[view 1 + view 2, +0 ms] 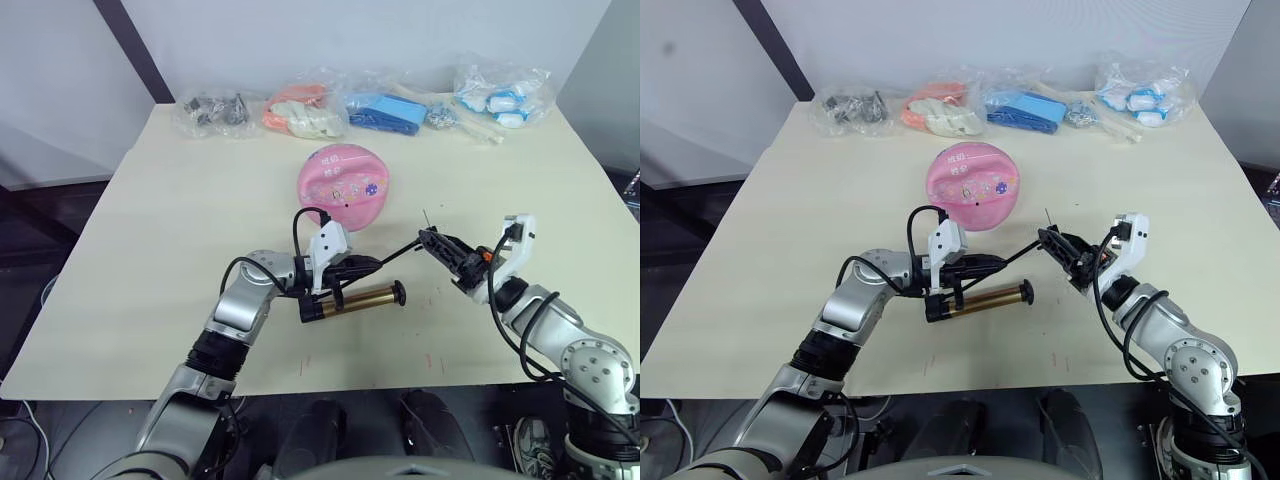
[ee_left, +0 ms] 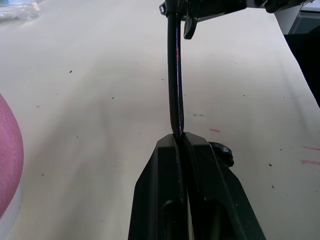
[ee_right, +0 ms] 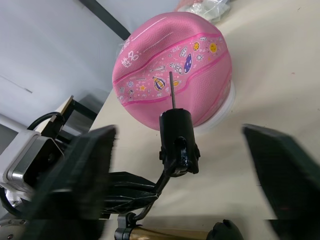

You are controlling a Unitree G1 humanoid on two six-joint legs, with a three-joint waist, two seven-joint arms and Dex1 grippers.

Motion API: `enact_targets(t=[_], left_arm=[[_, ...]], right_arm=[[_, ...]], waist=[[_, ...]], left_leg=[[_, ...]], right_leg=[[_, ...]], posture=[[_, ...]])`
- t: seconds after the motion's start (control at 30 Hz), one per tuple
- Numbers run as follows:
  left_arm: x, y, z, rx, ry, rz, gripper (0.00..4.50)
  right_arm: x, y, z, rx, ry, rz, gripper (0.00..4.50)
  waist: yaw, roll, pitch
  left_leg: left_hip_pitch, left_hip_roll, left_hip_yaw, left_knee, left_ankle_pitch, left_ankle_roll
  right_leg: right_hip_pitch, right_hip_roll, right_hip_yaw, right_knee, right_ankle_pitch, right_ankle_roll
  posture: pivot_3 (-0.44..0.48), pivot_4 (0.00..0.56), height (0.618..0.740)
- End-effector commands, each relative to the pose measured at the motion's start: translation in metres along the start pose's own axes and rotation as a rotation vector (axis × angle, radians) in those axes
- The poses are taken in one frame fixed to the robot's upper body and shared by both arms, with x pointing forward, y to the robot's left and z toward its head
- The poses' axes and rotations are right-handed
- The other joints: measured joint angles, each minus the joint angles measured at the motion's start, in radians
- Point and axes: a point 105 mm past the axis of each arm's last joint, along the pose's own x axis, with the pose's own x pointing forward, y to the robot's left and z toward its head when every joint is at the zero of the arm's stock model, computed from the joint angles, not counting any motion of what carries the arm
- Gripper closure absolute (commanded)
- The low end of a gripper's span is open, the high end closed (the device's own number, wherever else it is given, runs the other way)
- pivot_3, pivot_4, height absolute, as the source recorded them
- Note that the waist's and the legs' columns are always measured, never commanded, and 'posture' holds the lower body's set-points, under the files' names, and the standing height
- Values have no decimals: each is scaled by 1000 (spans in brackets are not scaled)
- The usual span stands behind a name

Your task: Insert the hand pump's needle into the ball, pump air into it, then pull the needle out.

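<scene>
The pink printed rubber ball (image 1: 343, 185) sits mid-desk on the pale wooden desk (image 1: 150, 250), likely soft and prone to roll; the gold-barrelled hand pump (image 1: 352, 299) lies near it. The left gripper (image 2: 181, 145) pinches the limp black hose (image 2: 174, 75) tight; the right gripper (image 3: 182, 155) stands wide around the stiff black fitting of the thin, probably bendable metal needle (image 3: 172, 90), the better hold.

1. This looks like a robot test room or lab: one plain beige rectangular table (image 1: 180, 230) stands against bare grey-white walls (image 1: 60, 90), with no home furnishings around it.
2. Clear plastic bags of small assorted items (image 1: 305, 110) sit in a row along the table's far edge, laid out like trial props.
3. Small red pen marks (image 2: 214, 130) dot the tabletop.
4. Loose cables (image 1: 25, 425) trail on the dark floor beside the table.
</scene>
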Motion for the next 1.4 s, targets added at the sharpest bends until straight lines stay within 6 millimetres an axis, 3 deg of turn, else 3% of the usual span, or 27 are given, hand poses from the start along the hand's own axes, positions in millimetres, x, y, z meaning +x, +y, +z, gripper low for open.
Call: enact_targets(t=[0.03,0.13,0.43,0.53,0.6,0.73,0.8,0.83,0.93,1.07,1.4], left_arm=[[-1,-1,12,39,-45,-7,4500],[-1,-1,11,37,-42,-8,4500],[-2,1,6,23,-39,7,4500],[-5,5,6,23,-42,22,3330],[-9,8,5,28,-38,32,3076],[-21,11,8,47,-49,60,1287],[-30,13,11,53,-63,78,178],[-35,15,14,53,-79,95,59],[-50,24,24,63,-134,166,59],[-72,51,41,101,-175,338,59],[-90,99,65,120,-161,551,59]], right_arm=[[0,5,6,-15,-16,18,2958],[0,5,6,-24,-19,14,4101],[-2,6,6,-50,-14,9,4152],[-1,9,9,-75,-28,24,4152],[-1,14,10,-135,-21,51,4152],[0,17,9,-184,-10,73,4152],[1,17,8,-191,-10,73,4152],[2,17,8,-196,-9,75,4152],[2,17,9,-228,-7,89,4152],[2,21,12,-338,-16,130,4152],[4,27,1,-728,20,247,4152]], waist=[[0,0,0],[0,0,0],[0,0,0],[0,0,0],[0,0,0],[-1,0,0],[-2,0,0],[-1,0,0],[0,0,0],[1,0,0],[0,-1,0]], left_leg=[[0,0,0,0,0,0],[0,0,0,0,0,0],[0,0,0,0,0,0],[0,0,0,0,0,0],[0,0,0,0,0,0],[0,0,0,0,0,0],[0,0,0,0,0,0],[0,0,0,0,0,0],[0,0,0,0,0,0],[0,0,0,0,0,0],[0,0,4,0,0,0]], right_leg=[[0,0,0,0,0,0],[0,0,0,0,0,0],[0,0,0,0,0,0],[0,0,0,0,0,0],[0,0,0,0,0,0],[0,0,0,0,0,0],[0,0,0,0,0,0],[0,0,0,0,0,0],[0,0,0,0,0,0],[0,0,0,0,0,0],[0,0,0,0,0,0]], posture=[[0,150,740],[0,150,740],[0,150,740],[0,150,740],[0,150,740],[0,150,740],[0,150,740],[0,150,740],[0,150,740],[0,150,740],[0,150,740]])
